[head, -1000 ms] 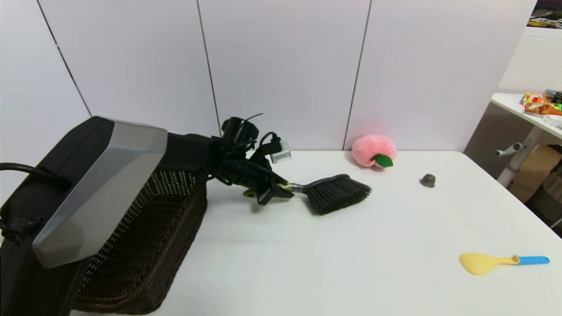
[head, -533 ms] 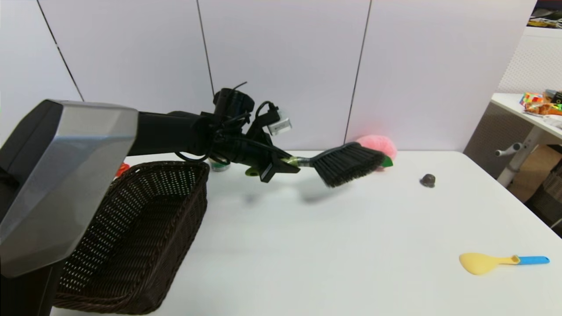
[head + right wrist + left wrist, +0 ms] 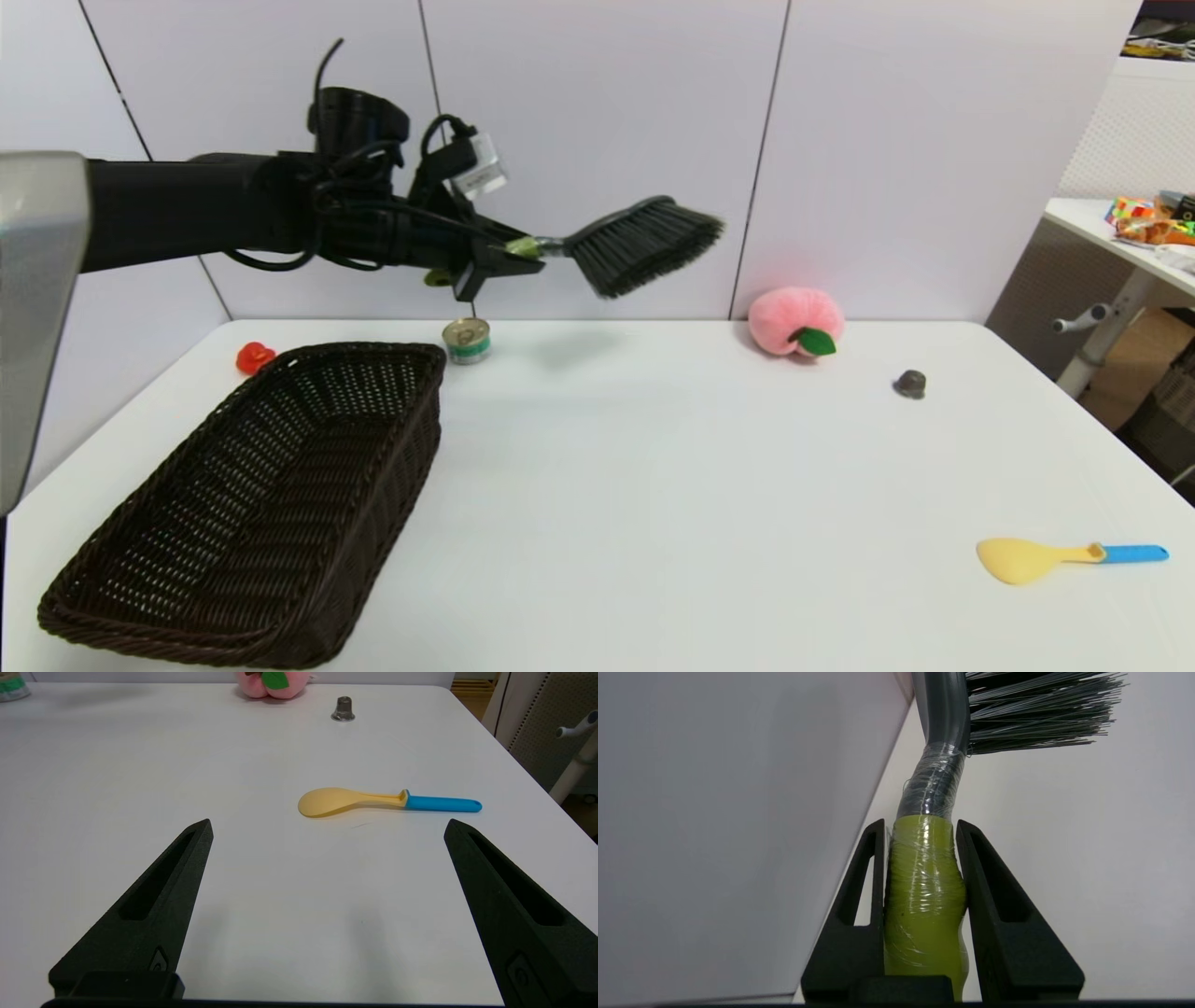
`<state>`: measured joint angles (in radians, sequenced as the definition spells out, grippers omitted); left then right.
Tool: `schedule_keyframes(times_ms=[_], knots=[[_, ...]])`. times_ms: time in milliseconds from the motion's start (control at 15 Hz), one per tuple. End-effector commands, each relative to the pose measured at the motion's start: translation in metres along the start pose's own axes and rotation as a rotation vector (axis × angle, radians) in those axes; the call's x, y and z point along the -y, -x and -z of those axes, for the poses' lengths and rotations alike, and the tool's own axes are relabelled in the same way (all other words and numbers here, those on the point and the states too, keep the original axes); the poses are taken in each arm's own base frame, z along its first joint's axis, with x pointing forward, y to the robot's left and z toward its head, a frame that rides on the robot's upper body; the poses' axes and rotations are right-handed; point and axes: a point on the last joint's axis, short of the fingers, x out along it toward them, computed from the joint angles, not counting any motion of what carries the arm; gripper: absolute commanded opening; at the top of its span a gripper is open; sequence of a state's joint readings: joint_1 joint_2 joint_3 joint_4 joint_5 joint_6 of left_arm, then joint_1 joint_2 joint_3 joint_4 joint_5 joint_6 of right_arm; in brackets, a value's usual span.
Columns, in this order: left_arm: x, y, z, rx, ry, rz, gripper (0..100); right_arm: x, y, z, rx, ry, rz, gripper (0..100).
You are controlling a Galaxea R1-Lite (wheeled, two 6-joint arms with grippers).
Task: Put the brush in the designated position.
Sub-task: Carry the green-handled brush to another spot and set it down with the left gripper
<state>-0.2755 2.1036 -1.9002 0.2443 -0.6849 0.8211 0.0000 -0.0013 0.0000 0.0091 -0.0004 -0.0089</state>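
The brush (image 3: 635,245) hangs high above the back of the table, its black bristles pointing right. My left gripper (image 3: 509,257) is shut on its lime-green handle (image 3: 924,891), which sits between the two fingers in the left wrist view. The grey neck (image 3: 941,718) curves up to the bristles (image 3: 1036,714). A dark wicker basket (image 3: 261,495) lies below and to the left of the held brush. My right gripper (image 3: 327,828) stands open low over the table's right part, out of the head view.
A small tin can (image 3: 467,340) and a red toy (image 3: 254,357) sit behind the basket. A pink plush peach (image 3: 795,322) and a small dark thimble-like piece (image 3: 909,383) are at the back right. A yellow spoon with a blue handle (image 3: 1064,557) lies front right.
My left arm has lifted the brush from the table up and to the left, uncovering the can, the red toy and the whole basket.
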Motion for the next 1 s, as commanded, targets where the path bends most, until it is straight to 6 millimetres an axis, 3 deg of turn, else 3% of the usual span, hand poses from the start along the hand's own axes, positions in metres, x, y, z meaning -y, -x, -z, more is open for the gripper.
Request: schedule_keyframes(times_ms=[67,333,467,733,1000], knots=[[-0.034,0.075,0.025,-0.045,-0.068,-0.109,0,0.000,0.000,0.000,-0.003,0.000,0.000,100],[-0.057,0.130,0.081,-0.125,-0.073,-0.148,0,0.000,0.000,0.000,-0.003,0.000,0.000,100],[-0.068,0.145,0.108,-0.141,-0.088,-0.169,0,0.000,0.000,0.000,-0.003,0.000,0.000,100],[-0.074,0.145,0.156,-0.101,-0.046,-0.148,0,0.000,0.000,0.000,-0.003,0.000,0.000,100],[-0.077,0.132,0.187,-0.048,-0.050,-0.128,0,0.000,0.000,0.000,-0.003,0.000,0.000,100]])
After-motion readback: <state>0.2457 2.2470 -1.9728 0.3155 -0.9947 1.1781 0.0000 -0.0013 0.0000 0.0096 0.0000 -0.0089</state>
